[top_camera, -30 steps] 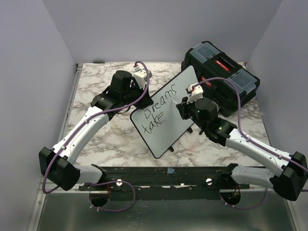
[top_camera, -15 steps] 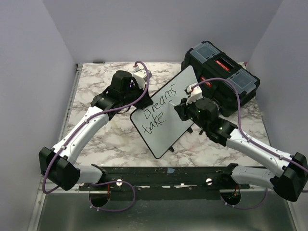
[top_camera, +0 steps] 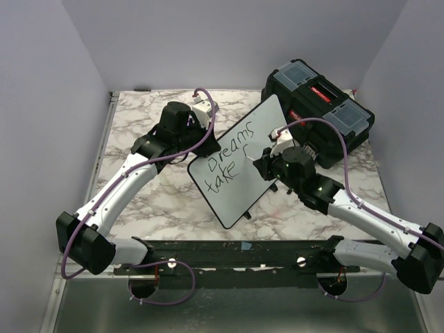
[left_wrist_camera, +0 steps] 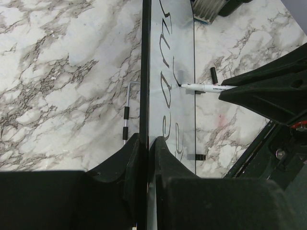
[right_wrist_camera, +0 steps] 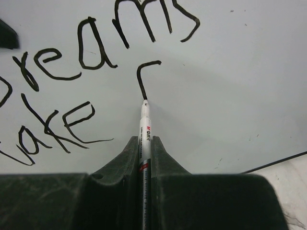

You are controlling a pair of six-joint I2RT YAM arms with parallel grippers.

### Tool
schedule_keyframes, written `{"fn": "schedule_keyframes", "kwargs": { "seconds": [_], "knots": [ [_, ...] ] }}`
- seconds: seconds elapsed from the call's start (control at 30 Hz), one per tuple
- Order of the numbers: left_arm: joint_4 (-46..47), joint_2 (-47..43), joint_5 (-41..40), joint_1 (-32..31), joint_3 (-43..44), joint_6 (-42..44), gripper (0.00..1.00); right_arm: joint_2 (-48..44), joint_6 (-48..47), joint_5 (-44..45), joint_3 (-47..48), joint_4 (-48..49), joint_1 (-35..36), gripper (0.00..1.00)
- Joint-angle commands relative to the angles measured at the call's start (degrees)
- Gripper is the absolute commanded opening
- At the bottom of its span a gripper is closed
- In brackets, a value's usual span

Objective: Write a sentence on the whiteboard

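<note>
1. Step in hand: the third word of the sentence (top_camera: 234,146). After "Dreams take" only one hooked stroke stands.
2. The right pincer (right_wrist_camera: 144,141) grips the marker (right_wrist_camera: 144,125), its tip touching the whiteboard (top_camera: 232,198) at the foot of that stroke.
3. The left pincer (left_wrist_camera: 145,140) is clenched on the whiteboard's rim, steadying it.
4. Next, probably: cross that stroke, then write on rightward with light pressure.

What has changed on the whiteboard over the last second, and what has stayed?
The right fingers pulled the marker back toward the near edge, adding a hooked stroke after "take". The left fingers stay clamped on the whiteboard; toolbox unmoved.
</note>
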Motion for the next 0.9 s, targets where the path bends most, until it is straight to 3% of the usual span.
{"fn": "schedule_keyframes", "kwargs": {
  "seconds": [0.0,0.43,0.7,0.87],
  "knots": [
    [-9.77,2.61,-2.09,-2.15,-2.52,4.24,0.00,-0.38,1.65,-1.06,-1.97,-4.66,0.10,0.01],
    [-9.86,2.61,-2.47,-2.33,-2.54,4.40,0.00,-1.40,4.56,-4.10,-4.25,-7.36,0.10,0.01],
    [-9.94,2.56,-2.67,-2.34,-2.55,4.45,0.00,-2.57,4.18,-8.46,-0.40,-6.39,0.10,0.01],
    [-9.94,2.51,-2.79,-2.38,-2.53,4.43,0.00,-4.17,4.33,-6.33,1.76,-3.36,0.12,0.01]
  ]
}}
